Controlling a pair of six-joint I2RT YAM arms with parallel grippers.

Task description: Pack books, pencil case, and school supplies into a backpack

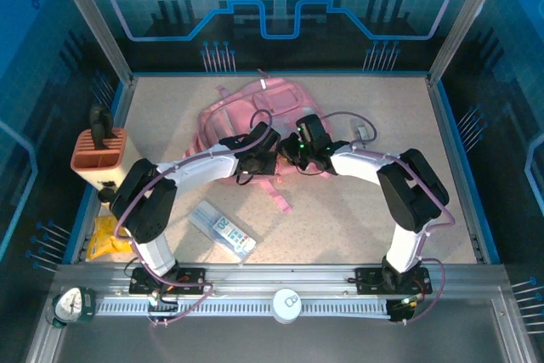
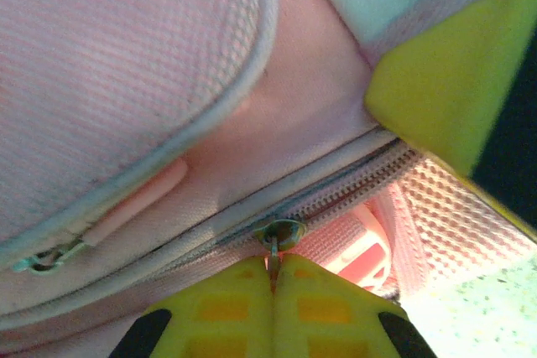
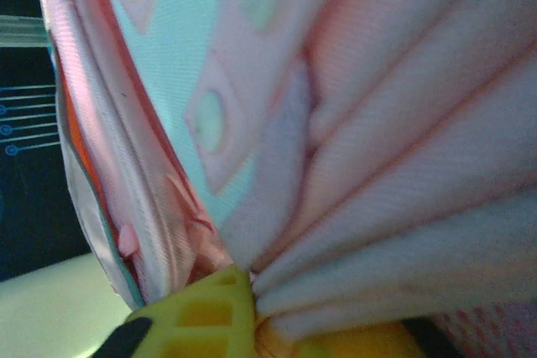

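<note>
Bright, even light falls from above on the counter (image 1: 323, 227), and shadows are soft. The left wrist view is fairly sharp but washed out at lower right. The right wrist view blurs the backpack (image 3: 377, 123) fabric.

Right gripper (image 3: 256, 312) is pinching the backpack (image 3: 394, 148): jaws closed tight, pink fabric bunching into long folds, all converging at the yellow fingers (image 3: 201, 320). One finger is showing clearly, the other is sitting mostly under the cloth. Fabric is fanning up & away from the grip. Left of the folds, a pale teal fabric panel (image 3: 180, 48) is showing, w/ angular pink patches on it. Further left, the bag's piped edge is hanging over the pale table (image 3: 50, 316), and a dark bg wall (image 3: 25, 190) w/ thin blue lines is showing beyond.
</note>
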